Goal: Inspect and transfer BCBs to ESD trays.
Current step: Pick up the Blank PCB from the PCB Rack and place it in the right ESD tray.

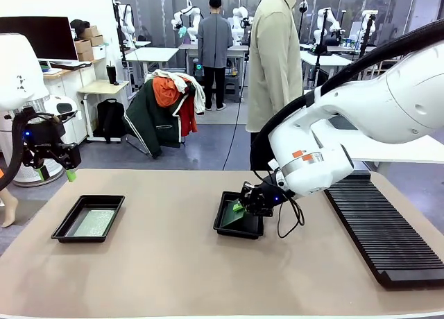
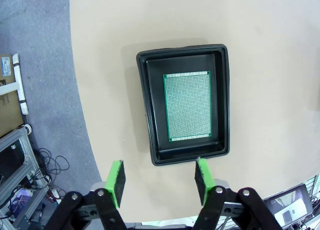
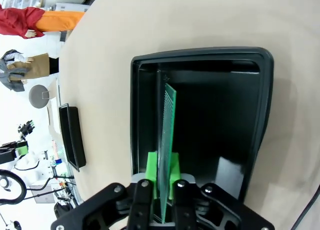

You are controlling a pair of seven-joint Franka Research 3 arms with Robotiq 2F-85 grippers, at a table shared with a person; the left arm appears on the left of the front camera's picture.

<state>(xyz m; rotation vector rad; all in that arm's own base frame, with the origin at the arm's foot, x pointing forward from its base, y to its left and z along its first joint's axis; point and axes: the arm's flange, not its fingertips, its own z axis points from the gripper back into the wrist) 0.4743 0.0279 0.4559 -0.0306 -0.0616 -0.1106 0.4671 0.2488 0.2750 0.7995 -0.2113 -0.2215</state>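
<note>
Table: a beige tabletop [image 1: 173, 263] with a rounded near edge runs the width of the front view; grey floor lies beyond it.
Room: an open lab with white desks, a dark monitor at 10 o'clock and a chair heaped with green, orange and red jackets [image 1: 165, 111] behind the table's far edge.
People: one person in a pale olive shirt [image 1: 275, 62] stands at the far side near 12 o'clock; another in grey stands farther back, facing away.
Rack: a long black ribbed rack [image 1: 381, 229] lies along the table at 3 to 4 o'clock, well apart from both trays.
Left tray: a shallow black ESD tray [image 2: 150, 120] sits at 9 o'clock on the table, with a green BCB [image 2: 188, 106] lying flat on its floor.
Left gripper [image 2: 159, 180]: hangs above the near edge of that tray, jaws apart, nothing between the green pads [image 2: 116, 179].
Right tray: a second black tray [image 3: 250, 115] rests near table centre.
Right gripper [image 3: 163, 182]: low over this tray's near rim, pads opening at the upper edge of a second board [image 3: 166, 140], which stands on edge and tilted inside the tray, near its left wall in the wrist view.
In the way: the right arm's black gripper screens the tray's far right part in the front view.
</note>
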